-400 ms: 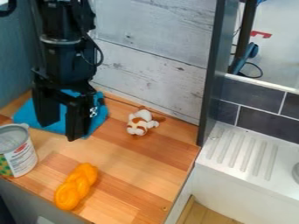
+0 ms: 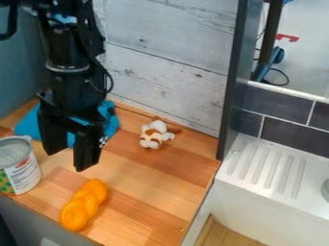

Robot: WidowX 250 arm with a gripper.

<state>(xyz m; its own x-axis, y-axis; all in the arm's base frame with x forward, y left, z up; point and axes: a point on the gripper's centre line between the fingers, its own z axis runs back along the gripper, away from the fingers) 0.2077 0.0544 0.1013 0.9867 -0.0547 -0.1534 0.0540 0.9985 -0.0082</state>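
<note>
The black two-finger gripper (image 2: 70,157) has its jaws spread with nothing between them, above the wooden tabletop (image 2: 154,187). Seen from the camera, the orange, twisted, loaf-shaped object (image 2: 82,205) lies between 5 and 6 o'clock from them, its long axis running 7 to 1 o'clock, across the jaws' 10-to-4 spread
</note>
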